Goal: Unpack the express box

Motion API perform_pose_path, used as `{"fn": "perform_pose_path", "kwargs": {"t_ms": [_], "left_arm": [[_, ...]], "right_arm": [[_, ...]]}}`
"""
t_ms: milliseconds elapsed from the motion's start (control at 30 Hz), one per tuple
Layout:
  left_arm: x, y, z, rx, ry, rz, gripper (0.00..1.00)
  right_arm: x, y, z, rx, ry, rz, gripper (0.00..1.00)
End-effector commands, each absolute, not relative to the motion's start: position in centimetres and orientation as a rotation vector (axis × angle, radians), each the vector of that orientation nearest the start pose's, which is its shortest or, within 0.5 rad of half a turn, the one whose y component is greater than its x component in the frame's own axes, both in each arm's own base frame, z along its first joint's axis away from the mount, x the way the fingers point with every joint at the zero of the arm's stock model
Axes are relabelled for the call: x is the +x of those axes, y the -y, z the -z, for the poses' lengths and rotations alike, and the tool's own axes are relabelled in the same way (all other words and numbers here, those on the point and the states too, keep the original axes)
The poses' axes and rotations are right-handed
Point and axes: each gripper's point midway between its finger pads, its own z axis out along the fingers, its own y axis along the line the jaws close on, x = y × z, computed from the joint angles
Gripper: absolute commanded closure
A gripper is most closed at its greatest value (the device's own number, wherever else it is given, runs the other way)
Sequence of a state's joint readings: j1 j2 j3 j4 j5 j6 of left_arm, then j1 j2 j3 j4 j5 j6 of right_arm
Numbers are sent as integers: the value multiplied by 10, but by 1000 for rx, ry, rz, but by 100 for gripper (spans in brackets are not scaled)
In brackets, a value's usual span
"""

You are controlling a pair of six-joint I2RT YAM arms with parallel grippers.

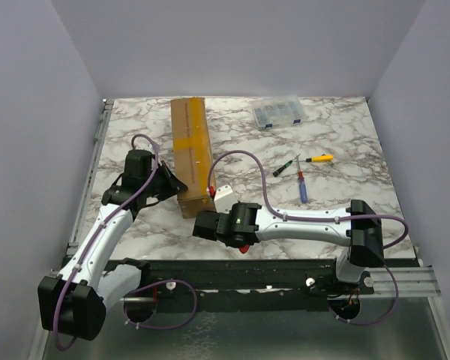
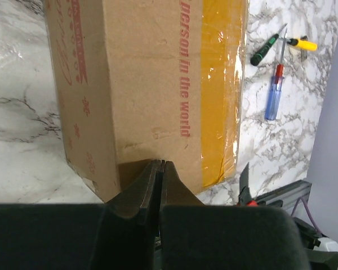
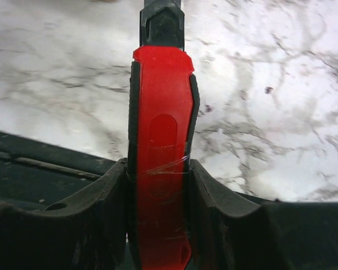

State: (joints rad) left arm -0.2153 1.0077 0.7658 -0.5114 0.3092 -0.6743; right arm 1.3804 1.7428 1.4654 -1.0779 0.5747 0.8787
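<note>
Tape (image 2: 219,84) on express box (image 1: 192,154) apparently uncut, unpacking pending | my left gripper (image 2: 161,169) closed, empty | my right gripper (image 3: 159,167) clamps red cutter (image 3: 160,101)

The express box (image 1: 191,154) lies left of tools (image 1: 302,187); case (image 1: 279,114) behind, seemingly apart.

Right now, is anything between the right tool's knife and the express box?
Nothing clearly does. The right tool, shut on the red knife, hangs just off the express box's near end; a small white piece I cannot identify lies beside that corner. The left tool, shut, sits at the same end.
</note>
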Motion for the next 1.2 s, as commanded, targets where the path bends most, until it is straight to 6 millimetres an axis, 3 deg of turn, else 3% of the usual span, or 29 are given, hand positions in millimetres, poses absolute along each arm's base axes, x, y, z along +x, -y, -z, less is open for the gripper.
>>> {"fn": "perform_pose_path", "kwargs": {"t_ms": [0,100,167,300,367,433,600,800,1167], "left_arm": [[215,77,-72,-563,-2673,302,100],[213,78,-70,-555,-2687,288,100],[212,82,-70,-538,-2692,305,100],[215,103,-81,-445,-2649,483,100],[213,116,-91,-376,-2619,601,100],[213,116,-94,-368,-2600,612,100],[212,114,-97,-384,-2577,600,100],[211,112,-93,-393,-2601,582,100],[210,108,-92,-407,-2606,553,100]], "right_arm": [[150,-276,-136,-443,-2434,257,100],[153,-274,-137,-440,-2440,178,100],[151,-286,-137,-543,-2425,80,100],[135,-324,-158,-818,-2254,-357,100],[130,-322,-163,-875,-2176,-453,100],[130,-324,-170,-910,-2148,-457,100],[129,-339,-165,-1003,-2179,-415,100],[138,-350,-166,-1008,-2161,-378,100],[148,-343,-142,-984,-2263,-229,100]]}}
